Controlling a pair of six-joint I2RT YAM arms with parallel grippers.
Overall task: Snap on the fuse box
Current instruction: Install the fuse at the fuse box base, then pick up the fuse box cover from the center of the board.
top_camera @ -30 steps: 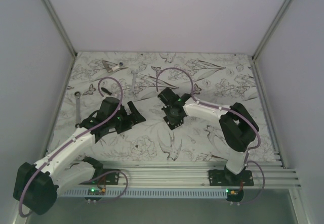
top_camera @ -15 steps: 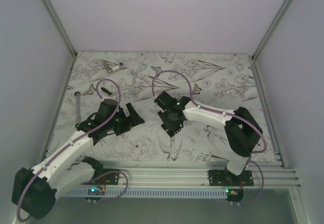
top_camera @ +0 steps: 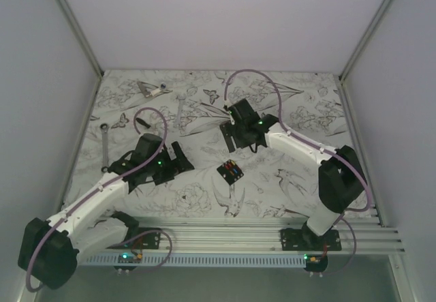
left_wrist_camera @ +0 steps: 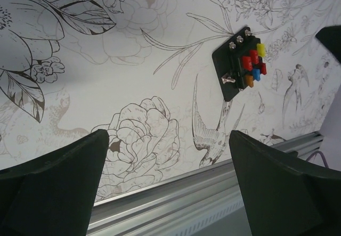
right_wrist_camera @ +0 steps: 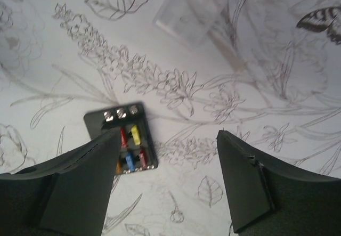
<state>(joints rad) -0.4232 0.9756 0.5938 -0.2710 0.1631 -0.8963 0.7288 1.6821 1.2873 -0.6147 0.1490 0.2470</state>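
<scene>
**A:** What sits left of the fuse box point(top_camera: 231, 172)?

**B:** The left gripper point(top_camera: 178, 157), near the box and low over the flower-printed table point(top_camera: 204, 196). Its fingers are spread wide with nothing between them.

**A:** And the box itself?

**B:** It lies flat on the table with its slots up. Red, blue, yellow and orange fuses show, and neither gripper touches it.

**A:** What about the right side?

**B:** The right gripper point(top_camera: 231, 136) hangs just past the box's far edge, let go and empty. In its wrist view, one finger point(right_wrist_camera: 74, 182) hides a corner of the box.
</scene>
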